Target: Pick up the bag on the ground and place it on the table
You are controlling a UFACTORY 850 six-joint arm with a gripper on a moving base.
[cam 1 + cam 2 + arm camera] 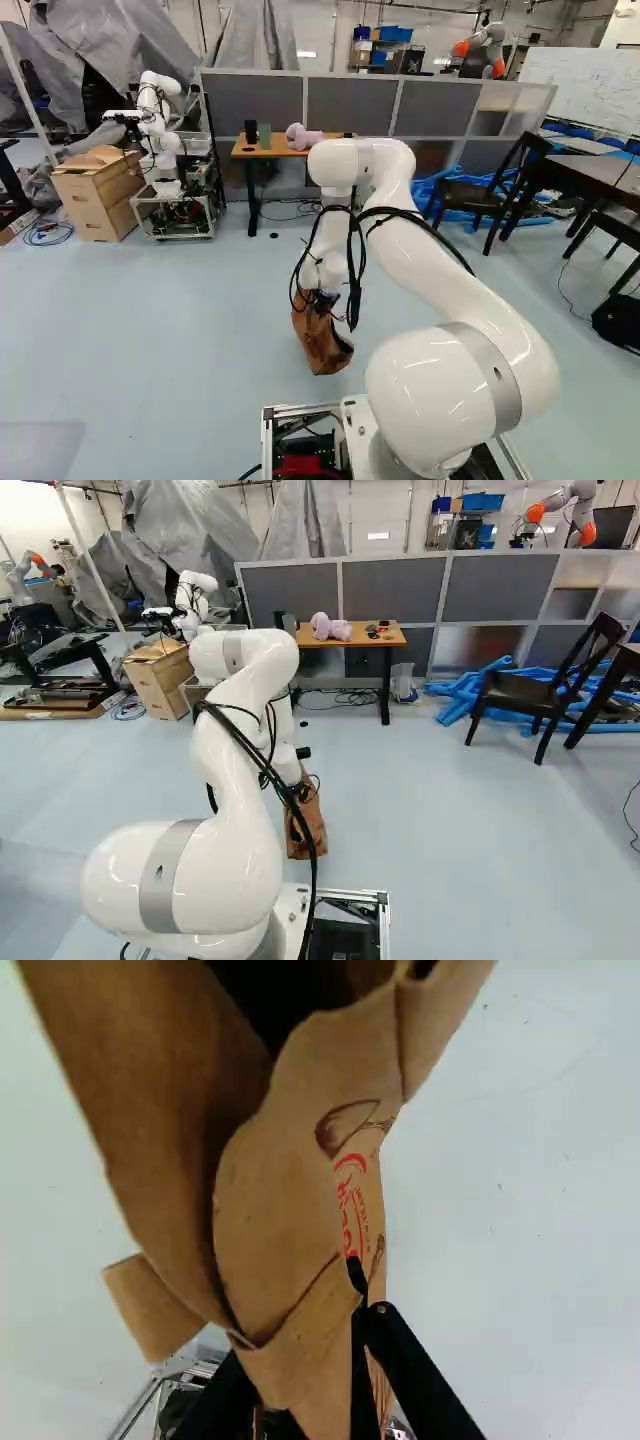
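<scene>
A: Rundown, big to small?
B: Floor [150,330]: smooth, pale, slightly shiny. Arm [460,290]: glossy white, fat rounded joints, black cables slung along it, right of middle in left base view.
A: Counter?
B: Counter [258,152] is upper middle of left base view. Flat wood top, dark legs. Well apart from the bag [325,345], beyond it; in right base view it sits up and right of it.
A: Bag itself?
B: Lower centre of left base view, hanging right under the pincer [300,1335]. Long axis leans upper left to lower right there, near upright in right base view. Brown creased paper, soft walls, folded rim. Looks off the floor; gap can't be judged.
A: Toy?
B: Plush toy [330,628], pink, lumpy, on the counter, upper middle of right base view.
A: Pincer state?
B: Clamped on the bag's folded rim, one finger each side. Smallest bit: red print [350,1210] on the paper.
A: Next move?
B: Probably raise it above counter height, then drive forward. Risks: rim tears, bottom snags the edge, toy gets shoved.
</scene>
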